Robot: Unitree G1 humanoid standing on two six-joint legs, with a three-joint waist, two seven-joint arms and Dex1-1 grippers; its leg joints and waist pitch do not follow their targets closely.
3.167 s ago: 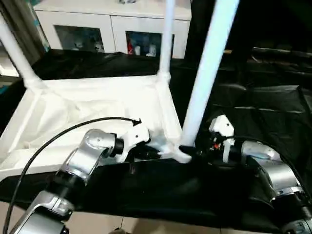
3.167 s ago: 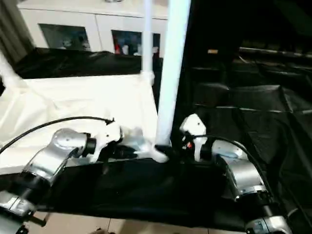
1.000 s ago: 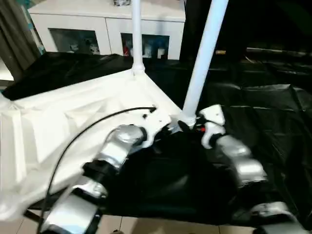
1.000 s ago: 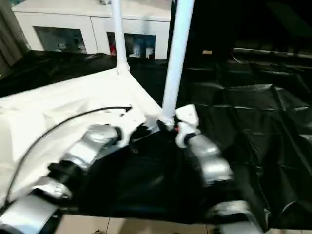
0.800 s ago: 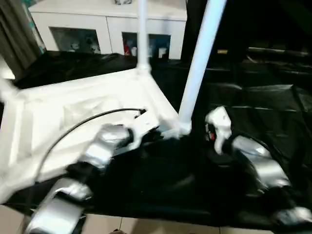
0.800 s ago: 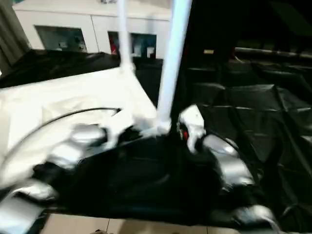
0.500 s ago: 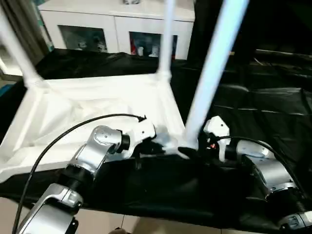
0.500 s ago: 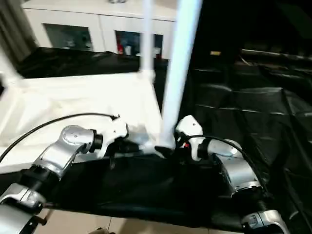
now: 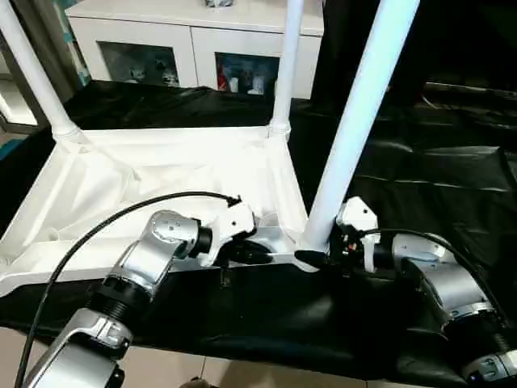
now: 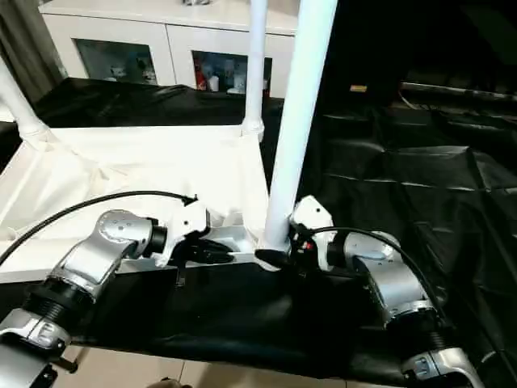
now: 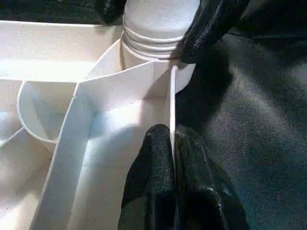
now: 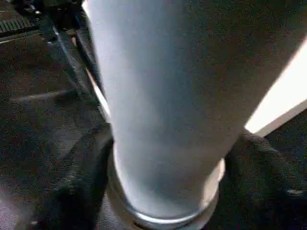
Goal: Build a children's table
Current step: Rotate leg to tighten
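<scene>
At the near right corner of the upturned tabletop [image 9: 161, 174], on black sheeting [image 9: 436, 178], the right gripper [image 9: 311, 260] has its jaws around the base of the leg [image 9: 355, 121]; the left gripper [image 11: 172, 158] is clamped on the rim. Better to keep the rim pinned and the leg plumb while seating it. Socket depth is hidden behind the fingers [image 11: 211, 24], and leg tops are cut off
</scene>
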